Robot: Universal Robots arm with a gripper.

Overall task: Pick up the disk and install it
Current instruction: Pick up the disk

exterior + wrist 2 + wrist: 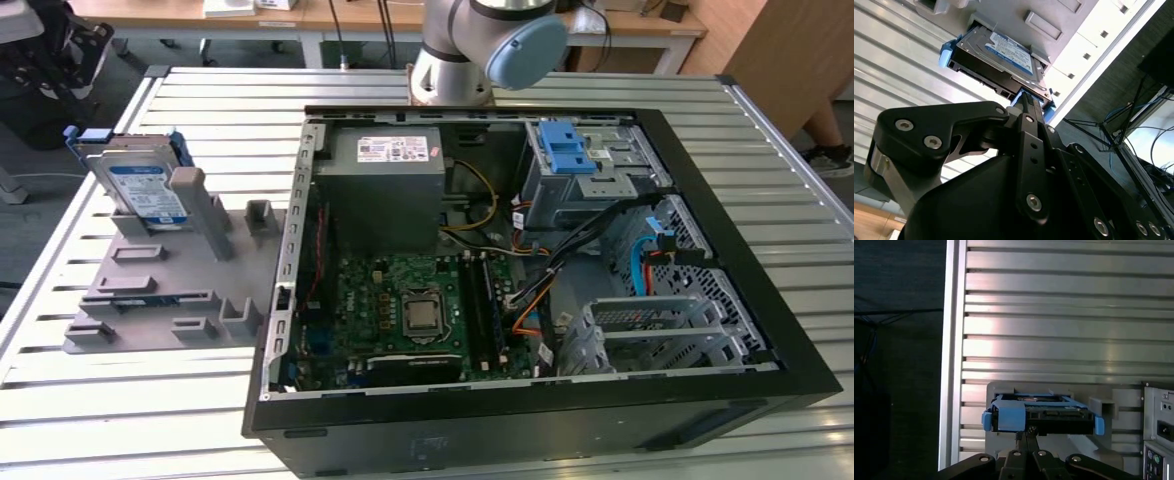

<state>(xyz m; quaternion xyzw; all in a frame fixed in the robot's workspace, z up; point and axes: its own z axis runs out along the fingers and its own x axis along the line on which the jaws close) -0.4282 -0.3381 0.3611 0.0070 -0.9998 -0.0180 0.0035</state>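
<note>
The disk (147, 185) is a silver drive with a white-and-blue label in a blue carrier frame. It stands tilted on edge in a grey holder (174, 290) at the exterior view's left, on the slatted table. In both wrist views my gripper (1026, 432) has its fingertips drawn together with nothing between them. They point toward the disk (1041, 415) and stay short of its blue frame. The second wrist view shows the disk's label side (1004, 52) just past the gripper (1026, 97).
An open black computer case (787, 380) lies flat on the table, right of the holder. Inside are a grey power-supply box (387, 180), a motherboard (414, 310), a drive cage with a blue latch (574, 150) and a metal bay (654, 335). The arm's base (467, 50) stands behind.
</note>
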